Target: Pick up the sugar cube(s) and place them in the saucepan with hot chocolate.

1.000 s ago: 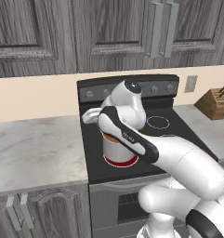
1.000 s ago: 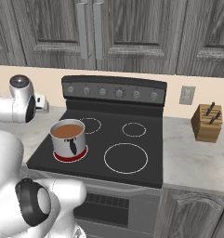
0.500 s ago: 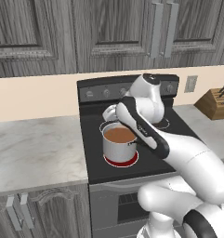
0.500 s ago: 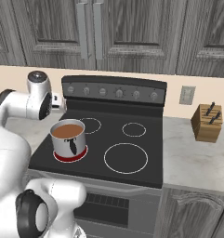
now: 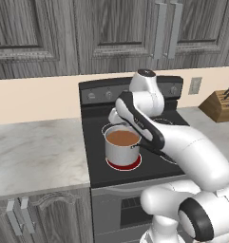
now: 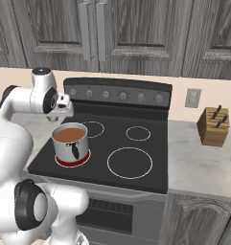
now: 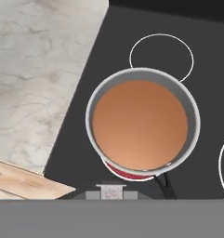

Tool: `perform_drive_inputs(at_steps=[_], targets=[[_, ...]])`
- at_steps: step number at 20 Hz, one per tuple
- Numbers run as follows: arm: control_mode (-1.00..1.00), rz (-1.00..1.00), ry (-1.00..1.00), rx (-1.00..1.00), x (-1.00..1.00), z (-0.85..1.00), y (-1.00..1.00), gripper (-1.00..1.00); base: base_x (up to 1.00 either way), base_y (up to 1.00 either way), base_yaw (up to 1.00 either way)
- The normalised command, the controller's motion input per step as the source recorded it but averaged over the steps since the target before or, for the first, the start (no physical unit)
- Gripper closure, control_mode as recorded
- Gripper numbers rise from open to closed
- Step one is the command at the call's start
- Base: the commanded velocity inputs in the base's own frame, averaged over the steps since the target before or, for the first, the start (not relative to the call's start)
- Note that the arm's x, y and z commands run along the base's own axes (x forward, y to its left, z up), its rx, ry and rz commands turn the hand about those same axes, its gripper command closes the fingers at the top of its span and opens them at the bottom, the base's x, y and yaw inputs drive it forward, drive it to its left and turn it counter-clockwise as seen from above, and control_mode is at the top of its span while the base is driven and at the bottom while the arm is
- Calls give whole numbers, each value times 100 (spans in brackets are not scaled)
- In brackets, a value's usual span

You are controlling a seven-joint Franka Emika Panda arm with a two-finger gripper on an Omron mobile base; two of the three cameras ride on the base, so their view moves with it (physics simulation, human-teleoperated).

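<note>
Sugar cube (image 7: 111,192), a tiny grey lump, sits pinched in the closed tool (image 7: 111,195) above the saucepan (image 7: 142,122) of hot chocolate on the stove's (image 6: 136,167) glowing front-left burner (image 5: 124,164).

A home kitchen: grey wooden wall cabinets (image 6: 136,28) at twelve o'clock above a black glass-top stove (image 6: 117,153), marble-patterned counters (image 5: 35,152), wooden knife block (image 6: 213,127) at three o'clock.

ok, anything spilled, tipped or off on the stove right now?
Nothing stands out. The saucepan sits upright on the glowing red burner, its reddish-brown liquid level and inside the rim, no splashes on the stovetop. The shut gripper pinches a small grey sugar cube above the pan's near edge.
</note>
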Motion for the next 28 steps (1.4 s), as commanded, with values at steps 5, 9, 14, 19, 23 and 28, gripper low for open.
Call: perform_drive_inputs(at_steps=[5, 9, 14, 19, 23, 28], targets=[[-100, -1, 0, -1, 19, -15, -1, 100, 0, 0, 0], [-100, 0, 0, 0, 10, -45, -15, 100, 0, 0, 0], [-100, -1, 0, 0, 3, -21, -9, 100, 0, 0, 0], [-100, -1, 2, -1, 2, -26, -15, 100, 0, 0, 0], [-100, -1, 0, -1, 0, -17, 0, 100, 0, 0, 0], [-100, 0, 0, 0, 3, -9, 0, 100, 0, 0, 0]])
